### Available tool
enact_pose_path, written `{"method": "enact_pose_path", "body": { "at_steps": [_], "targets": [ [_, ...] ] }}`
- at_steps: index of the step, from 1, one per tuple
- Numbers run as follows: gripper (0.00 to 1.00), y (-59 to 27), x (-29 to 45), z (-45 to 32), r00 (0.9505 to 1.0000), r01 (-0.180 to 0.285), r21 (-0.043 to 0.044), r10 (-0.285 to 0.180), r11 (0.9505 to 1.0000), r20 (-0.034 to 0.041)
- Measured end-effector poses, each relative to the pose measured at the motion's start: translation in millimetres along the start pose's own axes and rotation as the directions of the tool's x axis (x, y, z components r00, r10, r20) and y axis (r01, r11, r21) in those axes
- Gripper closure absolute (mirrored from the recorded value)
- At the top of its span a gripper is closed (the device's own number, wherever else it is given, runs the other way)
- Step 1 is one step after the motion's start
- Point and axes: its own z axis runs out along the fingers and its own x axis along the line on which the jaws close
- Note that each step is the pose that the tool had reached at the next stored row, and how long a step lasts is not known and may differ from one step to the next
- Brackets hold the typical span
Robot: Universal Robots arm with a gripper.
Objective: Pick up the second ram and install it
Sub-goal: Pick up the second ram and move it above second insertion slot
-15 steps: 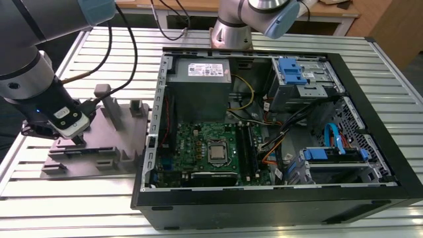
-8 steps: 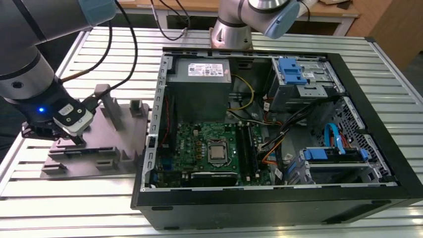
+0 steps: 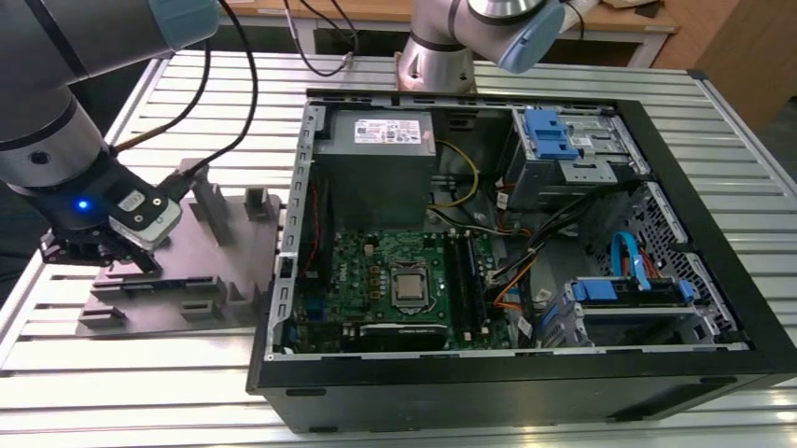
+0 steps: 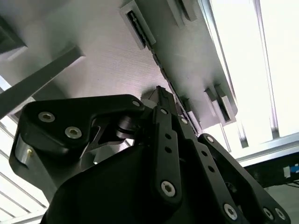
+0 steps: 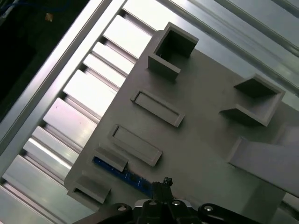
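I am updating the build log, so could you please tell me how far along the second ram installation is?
Done: nothing yet shows; the second ram lies in the grey fixture plate, at its edge. In hand: the gripper is down right at the stick. Left: the ram is not lifted and not seated in the motherboard inside the open case.

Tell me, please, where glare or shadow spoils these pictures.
In the second wrist view the table slats are blown out white, and the gripper looms dark and close; in the first wrist view the slats glare too, yet the grey plate and blue memory stick read clearly; the exterior view is evenly lit.
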Motion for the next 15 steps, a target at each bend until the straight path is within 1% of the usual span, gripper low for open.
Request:
{"method": "enact_pose_path", "body": {
  "at_steps": [4, 7, 11, 15],
  "targets": [
    [0.89, 0.0, 0.0, 0.0, 0.9988, 0.05, -0.0006, -0.05, 0.9988, -0.0019],
    [0.89, 0.0, 0.0, 0.0, 0.9963, 0.086, -0.0011, -0.086, 0.9963, -0.0032],
    [0.89, 0.0, 0.0, 0.0, 0.9915, 0.13, -0.0017, -0.13, 0.9915, -0.0048],
    [0.89, 0.0, 0.0, 0.0, 0.9846, 0.174, -0.0024, -0.174, 0.9847, -0.0065]
  ]
}}
